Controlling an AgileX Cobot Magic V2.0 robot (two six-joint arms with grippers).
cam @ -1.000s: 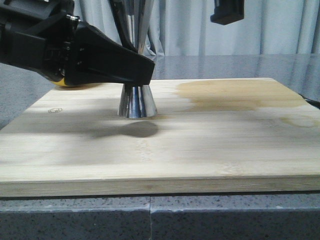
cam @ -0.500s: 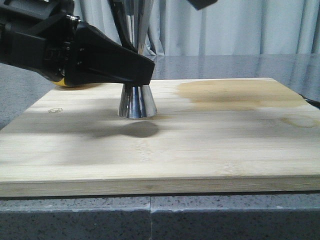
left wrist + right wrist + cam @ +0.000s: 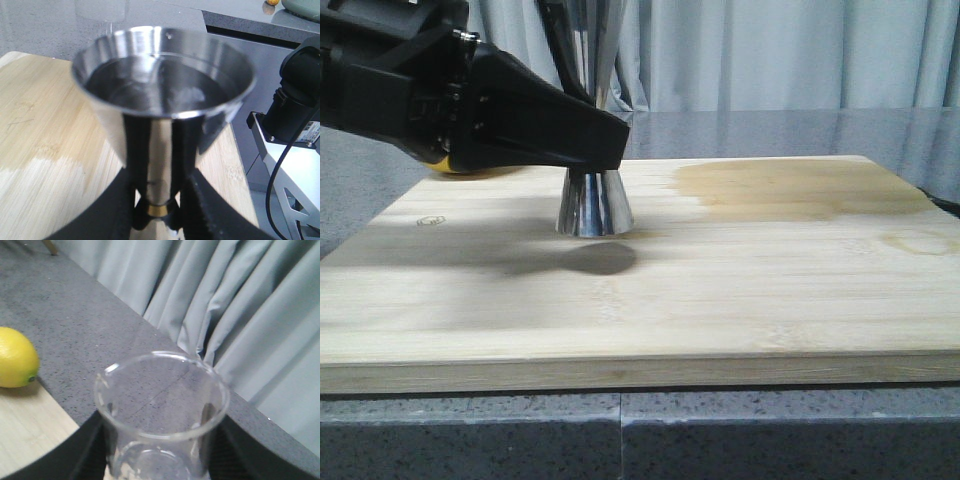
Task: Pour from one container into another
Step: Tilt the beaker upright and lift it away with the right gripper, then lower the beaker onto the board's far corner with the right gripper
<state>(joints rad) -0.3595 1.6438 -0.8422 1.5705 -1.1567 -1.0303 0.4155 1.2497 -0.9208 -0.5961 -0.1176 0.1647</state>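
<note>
Toward the wooden board's point(image 3: 720, 290) back-left, the left gripper point(image 3: 159, 212) clamps the tall polished-steel hourglass jigger point(image 3: 593, 205); the right gripper point(image 3: 155, 450) grips the small clear glass beaker point(image 3: 160, 410).

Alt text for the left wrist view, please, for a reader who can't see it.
A polished steel jigger fills the view, its cup holding clear liquid, with the left gripper shut on its narrow waist at the gold band. It is held just above a pale wooden board with a wet, darker patch.

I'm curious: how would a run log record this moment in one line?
left gripper: holds jigger upright just above board | right gripper: holds beaker | jigger: holds liquid
</note>
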